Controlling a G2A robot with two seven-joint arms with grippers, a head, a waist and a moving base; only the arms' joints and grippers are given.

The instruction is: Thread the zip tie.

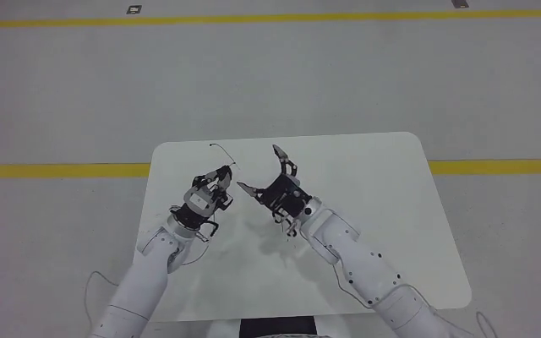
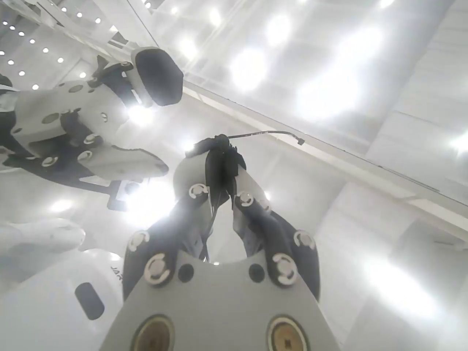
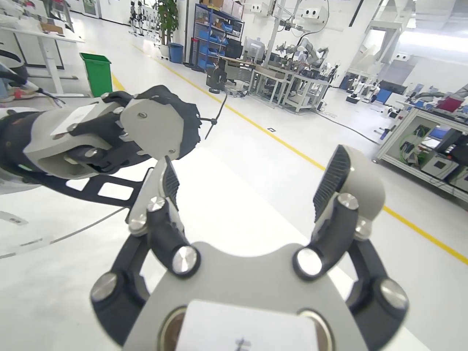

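Black zip tie pinched at one end in the closed fingertips of the left gripper, held up over the far left part of the white table. From the top view, a thin curve arching toward the far edge; from the left wrist view, zip tie bent sideways with a small head at its free end. Right gripper just to the right, spread wide, holding nothing, clear of the zip tie; ribbed pads plain from its own wrist view

A white, round-cornered table stands on grey floor.
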